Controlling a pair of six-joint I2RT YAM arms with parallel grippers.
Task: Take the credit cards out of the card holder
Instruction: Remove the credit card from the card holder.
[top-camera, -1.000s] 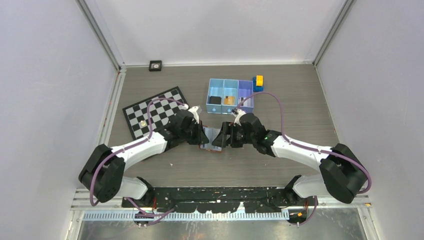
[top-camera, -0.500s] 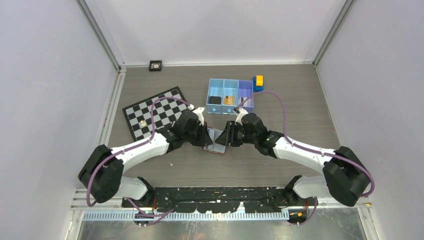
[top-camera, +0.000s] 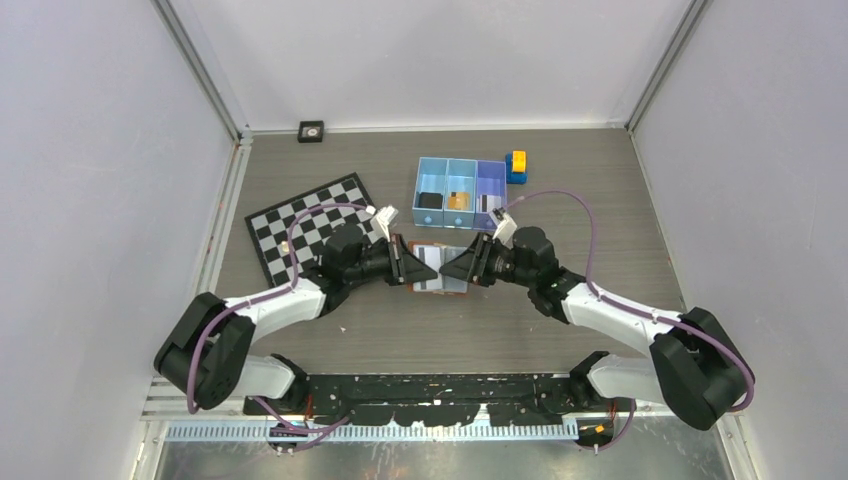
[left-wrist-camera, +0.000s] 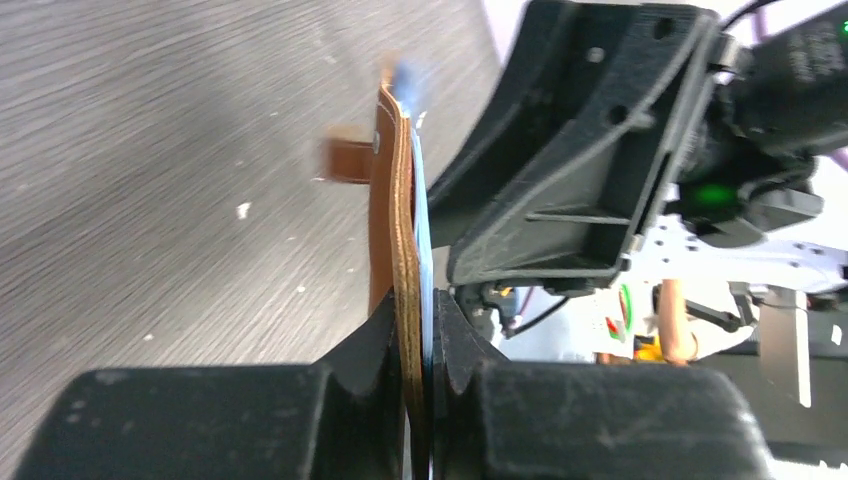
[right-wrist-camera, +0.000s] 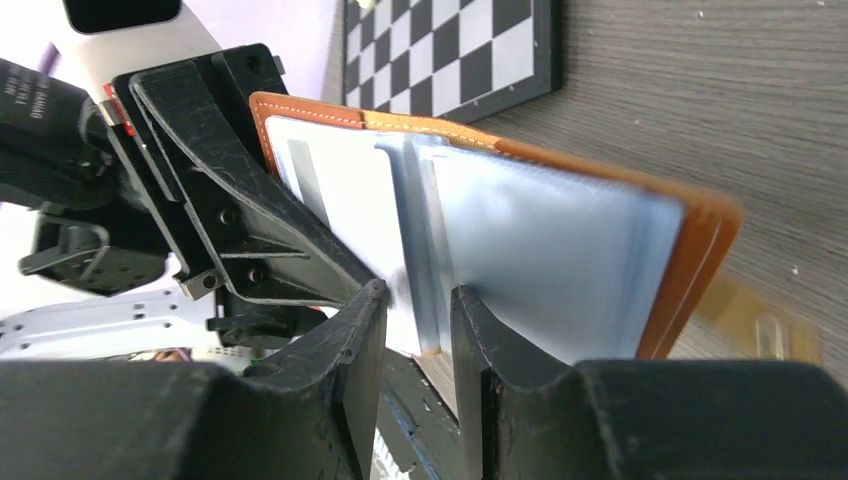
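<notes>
Left gripper clamped, card holder (tan leather)

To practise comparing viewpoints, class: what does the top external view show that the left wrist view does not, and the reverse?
Only the top external view shows the blue three-compartment tray, the black-and-white chequered board and the yellow-and-blue toy block. Only the left wrist view shows, edge-on, the left tool pinching the brown leather-like card holder, with its cover and pale blue sleeves pressed together. Both views show that holder between the left tool and the right tool.
</notes>
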